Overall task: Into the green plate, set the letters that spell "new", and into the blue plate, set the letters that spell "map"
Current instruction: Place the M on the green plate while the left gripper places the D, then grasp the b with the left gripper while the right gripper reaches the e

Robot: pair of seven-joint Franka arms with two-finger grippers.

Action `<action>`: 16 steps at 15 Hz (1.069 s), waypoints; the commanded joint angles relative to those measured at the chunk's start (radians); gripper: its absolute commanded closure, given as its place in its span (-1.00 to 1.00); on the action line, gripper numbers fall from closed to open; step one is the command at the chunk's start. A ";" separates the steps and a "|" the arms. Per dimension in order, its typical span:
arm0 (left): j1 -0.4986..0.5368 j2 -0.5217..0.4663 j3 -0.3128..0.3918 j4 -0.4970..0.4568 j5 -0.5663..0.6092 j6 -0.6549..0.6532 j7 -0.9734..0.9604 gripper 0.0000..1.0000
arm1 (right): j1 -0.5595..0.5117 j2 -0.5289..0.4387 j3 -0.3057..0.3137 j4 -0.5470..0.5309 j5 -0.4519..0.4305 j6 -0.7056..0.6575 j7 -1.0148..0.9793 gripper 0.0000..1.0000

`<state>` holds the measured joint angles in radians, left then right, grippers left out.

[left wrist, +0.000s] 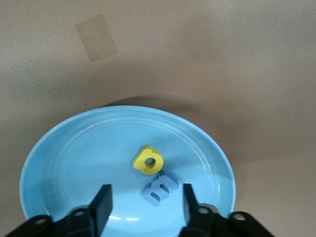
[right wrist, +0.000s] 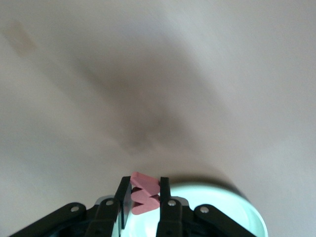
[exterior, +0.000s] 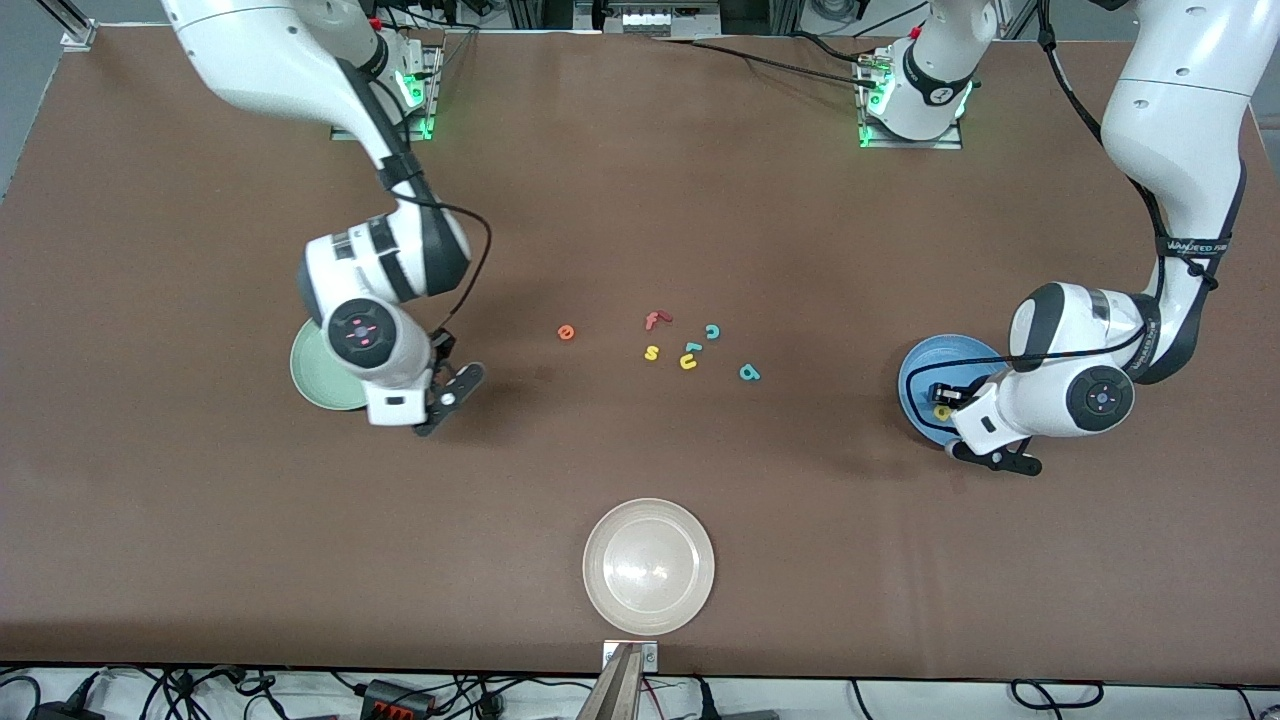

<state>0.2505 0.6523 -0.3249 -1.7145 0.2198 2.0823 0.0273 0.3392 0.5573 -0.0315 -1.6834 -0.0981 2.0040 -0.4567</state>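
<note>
Matte brown table; left jaws apart over glossy blue plate (left wrist: 59, 163), right jaws pinching foam w (right wrist: 143, 193).

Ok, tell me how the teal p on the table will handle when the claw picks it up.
The teal p looks tiny and thin, so probably very light. It lies flat on the table, so it likely won't roll, though a push may slide it. Its foam look suggests it squashes slightly when pinched.

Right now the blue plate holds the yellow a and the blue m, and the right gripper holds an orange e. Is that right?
Not quite. In the right wrist view the right gripper is shut on the pink w, not an orange e. The blue plate does hold the yellow a and blue m.
</note>
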 commanded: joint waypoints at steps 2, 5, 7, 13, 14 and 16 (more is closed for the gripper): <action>0.001 -0.035 -0.020 -0.020 0.019 -0.005 -0.006 -1.00 | -0.088 -0.086 0.015 -0.090 -0.006 -0.048 -0.003 0.77; 0.001 -0.068 -0.089 -0.016 0.019 -0.045 -0.071 -1.00 | -0.127 -0.106 0.015 -0.139 -0.006 -0.036 -0.011 0.77; 0.001 -0.069 -0.137 -0.008 0.019 -0.070 -0.186 -1.00 | -0.134 -0.106 0.015 -0.179 0.000 0.008 -0.002 0.77; -0.078 -0.052 -0.218 -0.008 0.010 -0.065 -0.649 -1.00 | -0.134 -0.106 0.015 -0.289 0.003 0.153 0.026 0.77; -0.098 -0.042 -0.220 -0.007 0.007 -0.061 -0.726 -1.00 | -0.134 -0.105 0.016 -0.301 0.005 0.166 0.026 0.77; -0.152 -0.020 -0.218 -0.007 0.006 -0.022 -0.872 -1.00 | -0.134 -0.105 0.016 -0.332 0.005 0.211 0.029 0.77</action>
<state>0.1339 0.6091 -0.5399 -1.7225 0.2196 2.0292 -0.7124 0.2165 0.4801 -0.0283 -1.9613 -0.0973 2.1692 -0.4406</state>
